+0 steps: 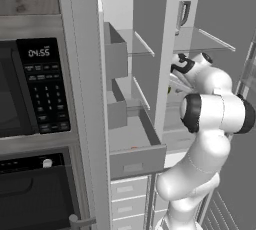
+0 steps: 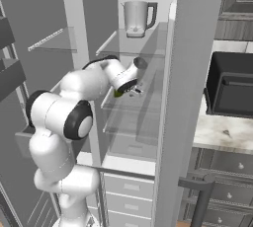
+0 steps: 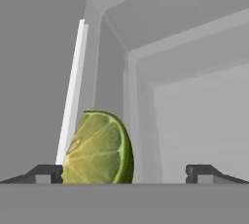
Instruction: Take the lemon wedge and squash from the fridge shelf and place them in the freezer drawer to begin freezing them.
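Claw (image 3: pixel 124 173) — I see its two dark fingertips set wide apart in the hand view, nothing pinched between them; the left fingertip (image 3: pixel 46 173) sits just beside the lemon wedge (image 3: pixel 99 148), and I cannot tell whether they touch.

Lemon wedge — yellow-green flesh with a dark green rind, standing on edge near the left tip, inside the fridge; in the right base view I find it as a small green spot (image 2: pixel 118 93) at the claw (image 2: pixel 132 89), over the fridge shelf (image 2: pixel 118 117).

Fridge shelf — translucent panel, pale rim, with my arm reaching in above it.

Freezer drawer (image 1: pixel 137 161) — pulled out in the left base view, grey front with a small recessed rectangle; a small orange speck (image 1: pixel 134 148) lies inside near the front wall, too small for me to name.

Kettle (image 2: pixel 137 18) — on an upper shelf, upright.

Microwave (image 1: pixel 30 86) — left of the fridge.
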Controlling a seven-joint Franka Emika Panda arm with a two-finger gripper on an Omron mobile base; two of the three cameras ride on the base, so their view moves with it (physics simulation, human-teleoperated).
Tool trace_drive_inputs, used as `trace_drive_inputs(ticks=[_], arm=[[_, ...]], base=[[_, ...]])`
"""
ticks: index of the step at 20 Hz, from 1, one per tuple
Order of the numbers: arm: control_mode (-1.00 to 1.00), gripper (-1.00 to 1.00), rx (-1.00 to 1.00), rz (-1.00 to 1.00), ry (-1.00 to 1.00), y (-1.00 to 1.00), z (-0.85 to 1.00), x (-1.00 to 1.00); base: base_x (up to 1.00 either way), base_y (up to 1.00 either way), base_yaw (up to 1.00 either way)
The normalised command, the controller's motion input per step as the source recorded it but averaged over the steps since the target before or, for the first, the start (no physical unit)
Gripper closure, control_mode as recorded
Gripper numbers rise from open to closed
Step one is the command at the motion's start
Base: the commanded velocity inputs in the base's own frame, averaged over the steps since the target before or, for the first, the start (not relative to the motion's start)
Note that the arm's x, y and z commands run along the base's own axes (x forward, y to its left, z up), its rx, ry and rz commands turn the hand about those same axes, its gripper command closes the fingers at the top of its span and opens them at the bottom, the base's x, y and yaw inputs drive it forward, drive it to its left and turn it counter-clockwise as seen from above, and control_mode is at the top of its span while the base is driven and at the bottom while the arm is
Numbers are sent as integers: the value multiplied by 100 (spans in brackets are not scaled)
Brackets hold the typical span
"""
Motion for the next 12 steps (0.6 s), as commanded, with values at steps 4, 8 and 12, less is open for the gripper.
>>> trace_drive_inputs(ticks=[4,8,12], arm=[[-100,-100,0,1,-12,53,-28,-48],[-100,-100,1,0,0,50,-42,-21],[-100,100,1,0,1,28,-20,13]], base=[[0,0,0],[0,0,0],[0,0,0]])
